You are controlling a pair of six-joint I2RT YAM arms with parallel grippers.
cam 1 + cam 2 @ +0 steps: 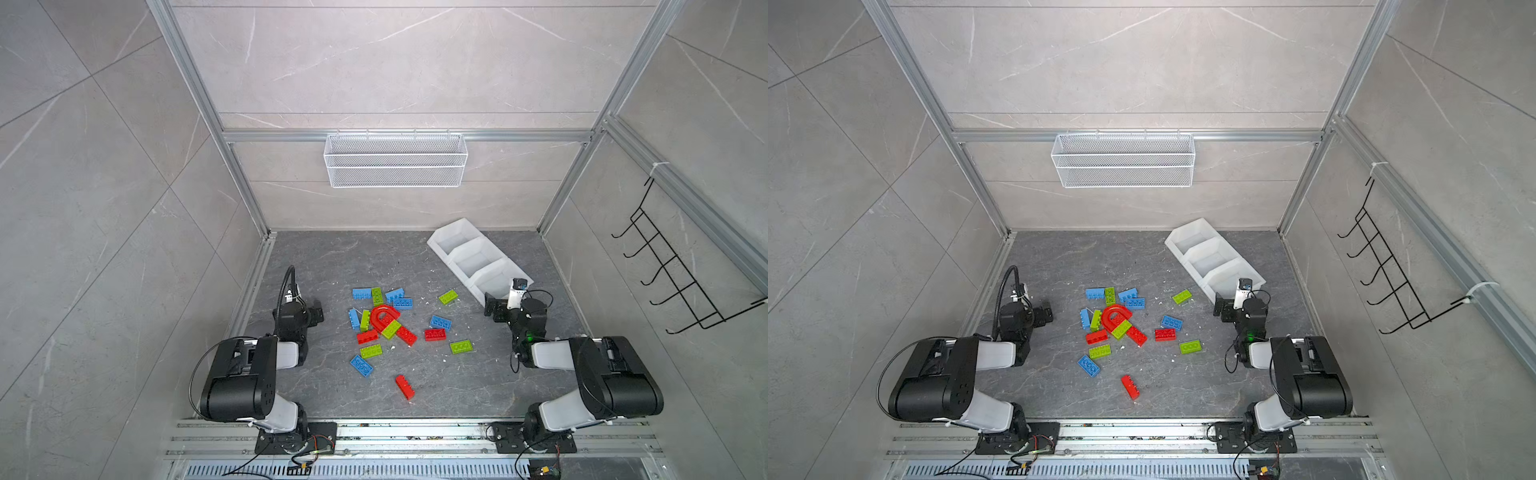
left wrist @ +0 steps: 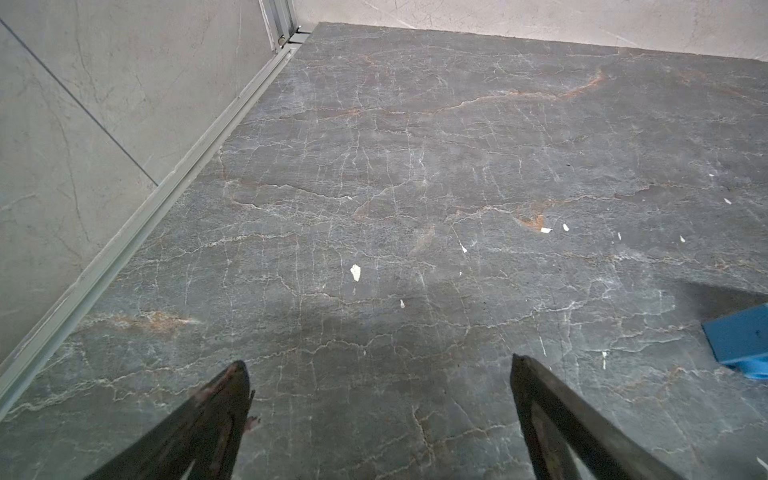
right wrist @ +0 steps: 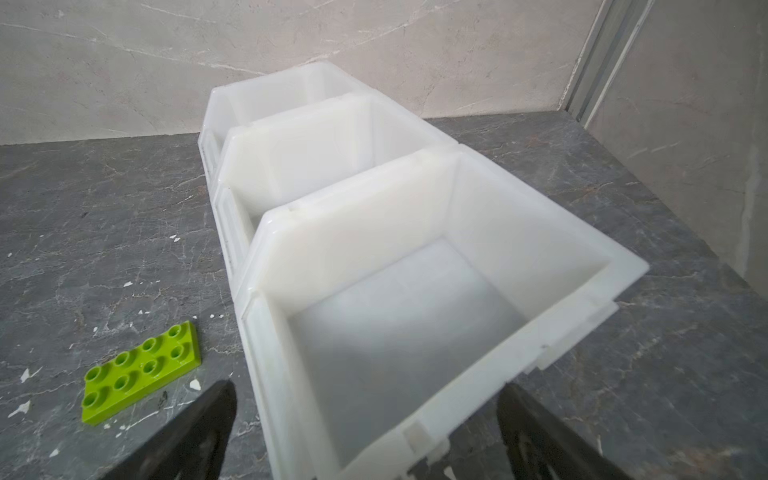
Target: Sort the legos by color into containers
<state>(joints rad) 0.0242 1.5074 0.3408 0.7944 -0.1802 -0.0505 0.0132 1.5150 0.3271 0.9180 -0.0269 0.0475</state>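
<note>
- All three containers (image 1: pixel 473 259) look empty in the right wrist view, and every one of the legos (image 1: pixel 384 320) lies on the counter (image 1: pixel 478 386), so the step in hand seems to be the first pick.
- The left gripper (image 2: pixel 378 360) hangs over bare counter with its jaws spread and nothing between them. The right gripper (image 3: pixel 365 385) is also spread and empty, and it sits at the near end of the bin row.
- A sound start for the right arm is the lime plate (image 3: pixel 141 368), which lies alone just beside the nearest bin. It looks thin, so the jaws probably need to come down almost to the counter and close across its short width.
- It would help to fix one colour per bin before the first drop and to release only once inside the rim (image 3: pixel 457 153).
- The loose bricks are best taken first: the lone red brick (image 1: pixel 404 387) and the lime brick (image 1: pixel 461 346) each stand clear of their neighbours.
- In the heap a lime brick (image 1: pixel 390 329) lies across the red arch (image 1: pixel 380 316), so it should be lifted off before the arch.
- The bin row runs diagonally at the back right, well apart from the left gripper, so reaching it looks awkward for that arm.
- The right gripper is close enough to the nearest bin that a careless swing could shove the row.
- The wire basket (image 1: pixel 395 160) on the back wall and the hook rack (image 1: pixel 673 270) are clear of the work.
- White flecks (image 2: pixel 355 272) dot the counter.
</note>
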